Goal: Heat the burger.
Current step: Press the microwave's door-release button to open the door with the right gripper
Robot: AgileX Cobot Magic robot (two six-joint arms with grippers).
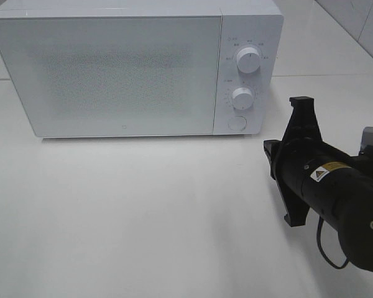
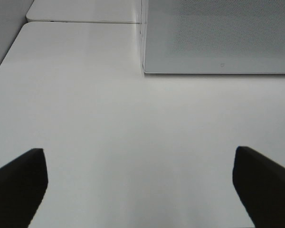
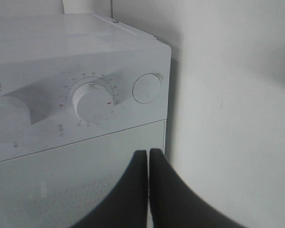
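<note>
Microwave (image 1: 124, 68): white one, sitting at the back of the worktop (image 1: 143, 217), door (image 1: 112, 74) shut flat.
Controls: upper knob (image 1: 247, 61), lower knob (image 1: 242, 97) and a round button (image 1: 237, 123) stacked down the microwave's panel beside the door.
Burger: can't tell where it is, none of the views show it, and the frosted door hides the microwave's inside.
Left claw (image 2: 138, 152): spread wide open, nothing in it, out over bare worktop in front of the microwave's door corner.
Right claw (image 3: 148, 154): fingers pressed together, gripping nothing, tips still short of the microwave, out in front and to the right of its panel's lower corner.
Right arm (image 1: 336, 186): black, low over the worktop off the microwave's panel end.
</note>
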